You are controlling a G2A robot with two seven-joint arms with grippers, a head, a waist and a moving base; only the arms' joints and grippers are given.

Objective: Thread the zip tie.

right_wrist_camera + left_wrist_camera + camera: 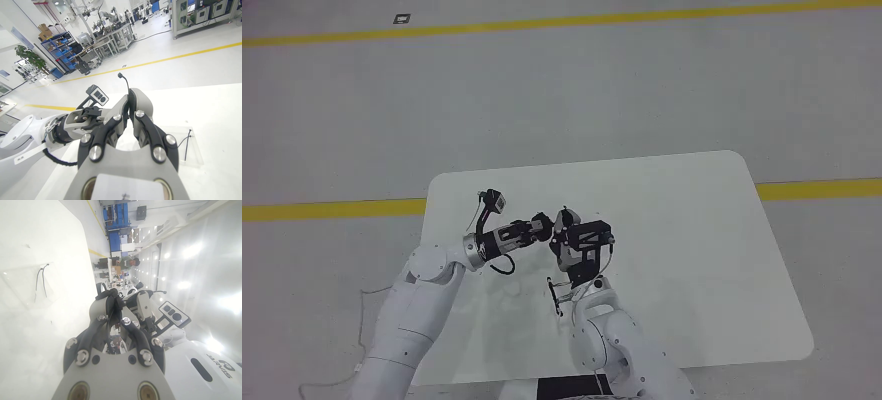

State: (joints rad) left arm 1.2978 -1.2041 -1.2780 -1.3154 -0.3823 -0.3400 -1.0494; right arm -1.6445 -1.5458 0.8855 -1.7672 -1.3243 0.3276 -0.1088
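Closest to the right wrist camera, the right gripper (pixel 130 100) is clamped on a black zip tie (pixel 127 83). The strap rises from between its pads at the frame's centre and ends in a small square head just above. To the left in that frame, the other arm's wrist and its camera bracket lie close behind the fingers.

In the left wrist view the left gripper (pixel 112 294) sits at centre frame, its black pads pressed together. A thin black strand, apparently the same zip tie, runs down between them toward the palm.

From the top view both grippers meet tip to tip over the white table (pixel 692 250), slightly left of the frame's middle. Just below them lies a clear tray (pixel 196 151), which the right wrist view places at lower right. Two spare zip ties (pixel 186 145) lie inside it, side by side.
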